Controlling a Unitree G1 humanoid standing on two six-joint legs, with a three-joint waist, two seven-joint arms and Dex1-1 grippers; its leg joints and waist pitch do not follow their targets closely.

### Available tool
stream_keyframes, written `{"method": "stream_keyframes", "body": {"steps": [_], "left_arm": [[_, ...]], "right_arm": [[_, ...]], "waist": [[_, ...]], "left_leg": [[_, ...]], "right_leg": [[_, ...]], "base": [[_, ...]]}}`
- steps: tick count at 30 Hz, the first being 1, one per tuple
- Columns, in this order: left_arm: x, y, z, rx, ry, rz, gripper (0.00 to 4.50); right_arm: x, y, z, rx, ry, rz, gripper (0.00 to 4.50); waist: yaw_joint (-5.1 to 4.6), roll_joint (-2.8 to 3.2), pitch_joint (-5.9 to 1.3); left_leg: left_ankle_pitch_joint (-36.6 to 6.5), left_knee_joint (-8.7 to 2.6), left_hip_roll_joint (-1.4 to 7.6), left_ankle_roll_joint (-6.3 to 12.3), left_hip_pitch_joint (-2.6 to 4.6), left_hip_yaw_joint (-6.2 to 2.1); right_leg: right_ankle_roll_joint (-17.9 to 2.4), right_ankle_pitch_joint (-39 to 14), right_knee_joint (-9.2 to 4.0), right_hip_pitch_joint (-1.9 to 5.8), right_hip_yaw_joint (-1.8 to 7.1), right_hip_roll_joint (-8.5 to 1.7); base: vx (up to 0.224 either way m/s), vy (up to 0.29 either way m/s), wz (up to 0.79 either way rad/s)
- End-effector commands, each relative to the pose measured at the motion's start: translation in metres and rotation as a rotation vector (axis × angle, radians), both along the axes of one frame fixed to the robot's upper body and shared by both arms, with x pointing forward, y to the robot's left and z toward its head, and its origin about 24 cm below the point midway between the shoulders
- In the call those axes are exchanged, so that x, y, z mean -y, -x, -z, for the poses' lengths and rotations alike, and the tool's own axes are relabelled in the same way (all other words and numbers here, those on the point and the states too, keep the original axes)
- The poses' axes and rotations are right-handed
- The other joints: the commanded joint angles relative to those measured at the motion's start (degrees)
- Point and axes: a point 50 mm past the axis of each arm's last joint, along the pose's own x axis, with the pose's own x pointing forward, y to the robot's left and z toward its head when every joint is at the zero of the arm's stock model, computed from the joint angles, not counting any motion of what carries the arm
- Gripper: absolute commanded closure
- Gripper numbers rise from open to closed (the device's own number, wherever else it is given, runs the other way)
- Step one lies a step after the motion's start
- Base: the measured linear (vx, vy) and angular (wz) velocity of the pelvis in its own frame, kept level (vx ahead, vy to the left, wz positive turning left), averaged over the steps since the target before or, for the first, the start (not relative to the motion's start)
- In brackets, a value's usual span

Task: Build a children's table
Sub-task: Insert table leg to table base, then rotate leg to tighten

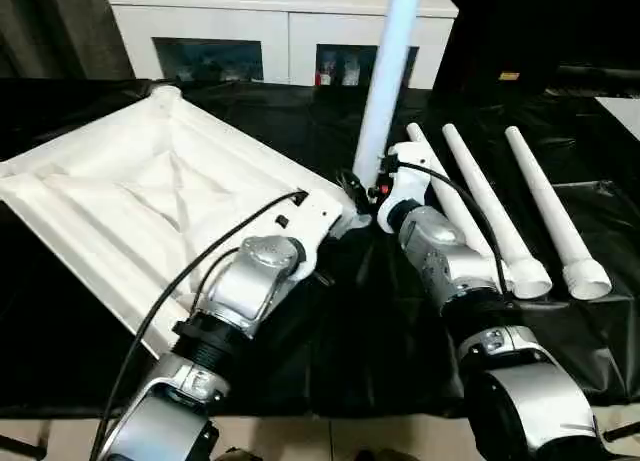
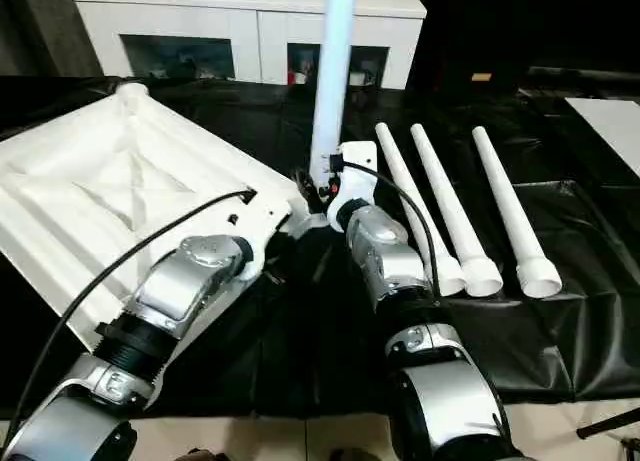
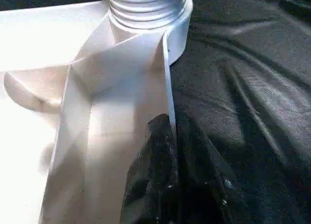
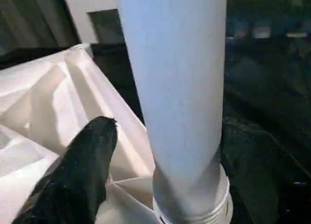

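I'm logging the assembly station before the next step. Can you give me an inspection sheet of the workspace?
Surface: black sheet, wrinkled.
Job's things: tabletop upside down; one leg upright in its corner socket; three spare legs side by side.
Clutter: nothing seen.
Grippers: left gripper shut on the tabletop's rim; right gripper at the upright leg's base.
Cables: black cable along each forearm.
Surroundings: white cabinet behind.

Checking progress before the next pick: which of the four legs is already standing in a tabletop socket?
The upright leg at the tabletop's corner beside the right pincer. The other three legs lie flat, side by side, on the black cloth.
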Motion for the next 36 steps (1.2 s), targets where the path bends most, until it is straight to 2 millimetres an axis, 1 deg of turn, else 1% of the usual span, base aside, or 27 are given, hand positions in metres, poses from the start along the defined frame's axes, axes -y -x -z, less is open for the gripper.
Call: {"method": "stream_keyframes", "body": {"steps": [1,2,4,6,7,9,10,12,13,14,15,16,17,18,19,20,21,23,24,25,26,27,28,31,32,35,36], "left_arm": [[-0.004,-0.001,0.001,0.014,0.003,0.006,4.5],[-0.005,-0.001,0.002,0.013,0.002,0.007,4.5],[-0.006,0.0,0.002,0.012,0.001,0.008,4.5],[-0.007,0.0,0.003,0.009,-0.003,0.02,4.5],[-0.007,0.0,0.003,0.005,-0.005,0.029,4.5],[-0.007,0.002,0.004,-0.001,-0.012,0.059,4.5],[-0.008,0.004,0.004,-0.008,-0.018,0.083,4.5],[-0.008,0.005,0.005,-0.01,-0.022,0.092,4.5],[-0.01,0.009,0.008,-0.023,-0.043,0.15,4.5],[-0.012,0.012,0.01,-0.031,-0.049,0.184,4.5],[-0.012,0.014,0.011,-0.042,-0.044,0.195,4.5],[-0.013,0.016,0.011,-0.037,-0.043,0.218,4.5],[-0.013,0.019,0.01,-0.04,-0.028,0.246,4.5],[-0.013,0.02,0.009,-0.043,-0.017,0.262,4.5],[-0.012,0.023,0.007,-0.047,0.0,0.287,4.5],[-0.012,0.027,0.005,-0.04,0.007,0.339,4.5],[-0.013,0.03,0.006,-0.038,-0.011,0.379,4.5],[-0.02,0.038,0.008,-0.036,-0.06,0.471,4.5],[-0.021,0.039,0.008,-0.04,-0.062,0.48,4.5],[-0.023,0.041,0.008,-0.049,-0.058,0.496,4.5],[-0.024,0.043,0.008,-0.054,-0.049,0.505,4.5],[-0.026,0.046,0.006,-0.061,-0.031,0.522,4.5],[-0.026,0.048,0.005,-0.064,-0.02,0.543,4.5],[-0.027,0.052,0.003,-0.069,-0.011,0.571,4.5],[-0.027,0.053,0.003,-0.071,-0.009,0.575,4.5],[-0.028,0.053,0.002,-0.07,-0.009,0.58,4.5],[-0.028,0.053,0.001,-0.069,-0.007,0.591,4.5]], "right_arm": [[0.005,0.002,-0.001,0.001,0.001,-0.006,0.61],[0.008,0.002,0.0,0.001,0.006,-0.004,0.38],[0.01,0.003,0.001,0.001,0.013,-0.007,0.31],[0.014,0.005,0.0,0.009,0.035,-0.02,0.23],[0.015,0.006,-0.001,0.013,0.042,-0.03,0.04],[0.018,0.009,-0.004,0.023,0.054,-0.055,0.04],[0.02,0.012,-0.005,0.023,0.057,-0.086,0.04],[0.021,0.013,-0.005,0.02,0.058,-0.1,0.04],[0.027,0.023,-0.005,0.003,0.08,-0.207,0.04],[0.033,0.03,-0.004,-0.002,0.105,-0.278,0.04],[0.038,0.037,-0.004,-0.001,0.124,-0.329,0.04],[0.042,0.042,-0.004,-0.002,0.132,-0.369,0.04],[0.047,0.049,-0.003,-0.013,0.134,-0.42,0.04],[0.051,0.053,-0.003,-0.02,0.137,-0.45,0.04],[0.056,0.057,-0.003,-0.026,0.148,-0.479,0.04],[0.062,0.061,-0.003,-0.029,0.168,-0.492,0.04],[0.066,0.063,-0.004,-0.027,0.184,-0.495,0.04],[0.076,0.067,-0.006,-0.027,0.199,-0.491,0.04],[0.077,0.068,-0.007,-0.026,0.2,-0.491,0.04],[0.08,0.07,-0.009,-0.029,0.204,-0.497,0.04],[0.081,0.071,-0.01,-0.029,0.208,-0.498,0.04],[0.084,0.076,-0.012,-0.038,0.216,-0.516,0.04],[0.086,0.078,-0.012,-0.037,0.237,-0.522,0.04],[0.087,0.081,-0.011,-0.041,0.255,-0.536,0.04],[0.087,0.082,-0.01,-0.048,0.26,-0.547,0.04],[0.086,0.085,-0.005,-0.059,0.277,-0.569,0.04],[0.083,0.085,-0.001,-0.07,0.288,-0.582,0.04]], "waist": [[0.21,0.08,-4.7],[0.24,0.1,-4.64],[0.37,0.07,-4.56],[0.36,0.04,-4.32],[0.41,0.03,-4.33],[0.42,0.02,-4.27],[0.45,-0.1,-4.3],[0.43,-0.07,-4.35],[0.54,0.03,-4.35],[0.73,-0.09,-4.36],[1.12,0.13,-4.38],[1.36,0.03,-4.38],[1.52,-0.02,-4.46],[1.46,0.16,-4.37],[1.76,0.04,-4.38],[1.75,-0.03,-4.4],[1.7,0.05,-4.35],[1.72,0.18,-4.16],[1.73,0.16,-4.2],[1.74,0.13,-4.2],[1.91,0.21,-4.13],[1.99,0.26,-4.11],[2.04,0.36,-4.16],[2.0,0.28,-4.23],[2.01,0.45,-4.22],[1.96,0.23,-4.32],[1.92,0.34,-4.34]], "left_leg": [[-5.0,-3.75,3.19,4.62,0.66,-0.8],[-5.1,-3.78,3.16,4.79,0.58,-0.74],[-6.5,-3.8,3.17,4.76,0.67,-0.63],[-9.0,-3.98,3.2,3.89,0.68,-0.66],[-9.7,-4.02,3.25,3.3,0.85,-0.67],[-10.3,-4.12,3.23,2.78,0.79,-0.74],[-10.5,-4.08,3.26,2.57,0.88,-0.72],[-9.9,-4.06,3.29,2.58,0.81,-0.74],[-9.7,-4.02,3.21,2.83,0.84,-0.76],[-9.4,-3.96,3.26,3.15,0.78,-0.76],[-9.0,-3.91,3.52,3.75,0.95,-0.73],[-8.7,-3.85,3.41,3.95,1.05,-0.64],[-8.6,-3.81,3.47,3.93,1.01,-0.62],[-8.5,-3.87,3.4,3.94,0.89,-0.63],[-9.0,-3.82,3.58,3.97,1.0,-0.64],[-9.0,-3.87,3.57,3.87,0.89,-0.69],[-9.3,-3.82,3.51,3.77,0.92,-0.64],[-11.6,-3.95,3.46,3.0,1.16,-0.73],[-11.8,-3.96,3.51,2.8,1.32,-0.63],[-11.9,-3.92,3.53,2.57,1.43,-0.55],[-11.7,-3.96,3.6,2.15,1.72,-0.4],[-12.1,-4.04,3.65,1.82,1.67,-0.48],[-12.1,-4.02,3.66,1.68,1.64,-0.46],[-12.1,-4.03,3.65,1.28,1.53,-0.5],[-12.2,-4.01,3.59,1.2,1.51,-0.53],[-12.0,-3.89,3.43,1.38,1.33,-0.53],[-11.8,-3.84,3.38,1.48,1.27,-0.55]], "right_leg": [[-15.8,-2.1,-2.11,3.03,3.5,-3.9],[-16.0,-2.2,-2.16,3.11,3.51,-3.93],[-15.8,-4.3,-2.47,3.15,3.54,-3.98],[-14.7,-8.5,-2.97,3.12,3.55,-3.94],[-14.1,-10.2,-3.14,3.01,3.58,-3.96],[-13.3,-11.7,-3.28,3.04,3.53,-3.8],[-12.9,-11.9,-3.27,2.95,3.6,-3.83],[-12.9,-11.3,-3.12,2.94,3.63,-3.83],[-12.9,-10.8,-3.14,3.12,3.55,-3.64],[-12.7,-10.1,-3.12,3.27,3.57,-3.68],[-12.6,-8.9,-2.97,3.21,3.68,-3.76],[-12.9,-8.6,-3.01,3.13,3.65,-3.63],[-13.0,-8.4,-2.85,3.16,3.68,-3.75],[-13.2,-8.4,-2.87,3.17,3.73,-3.77],[-13.2,-8.7,-2.91,3.27,3.72,-3.86],[-13.3,-9.3,-2.93,3.33,3.67,-3.88],[-13.4,-9.9,-2.96,3.12,3.72,-3.86],[-12.3,-14.1,-3.5,2.85,3.68,-3.82],[-12.1,-14.4,-3.55,2.8,3.73,-3.75],[-12.2,-14.3,-3.56,2.65,3.77,-3.73],[-12.5,-13.4,-3.45,2.44,3.86,-3.52],[-12.5,-13.7,-3.39,2.6,3.82,-3.54],[-12.4,-13.6,-3.32,2.59,3.83,-3.51],[-12.3,-12.8,-3.12,2.65,3.9,-3.52],[-12.3,-12.7,-3.07,2.65,3.9,-3.51],[-12.4,-12.4,-3.04,2.82,3.9,-3.55],[-12.5,-12.3,-3.04,2.87,3.91,-3.56]], "base": [[0.0,0.0,0.0],[0.0,0.0,0.0],[0.0,0.0,0.0],[0.0,0.0,0.0],[0.0,0.0,0.0],[0.0,0.0,0.0],[0.0,0.0,0.0],[0.0,0.0,0.0],[0.0,0.0,0.0],[0.0,0.0,0.0],[0.0,0.0,0.0],[0.0,0.0,0.0],[0.0,0.0,0.0],[0.0,0.0,0.0],[0.0,0.0,0.0],[0.0,0.0,0.0],[0.0,0.0,0.0],[0.0,0.0,0.0],[0.0,0.0,0.0],[0.0,0.0,0.0],[0.0,0.0,0.0],[0.0,0.0,0.0],[0.0,0.0,0.0],[0.0,0.0,0.0],[0.0,0.0,0.0],[0.0,0.0,0.0],[0.0,0.0,0.0]]}}
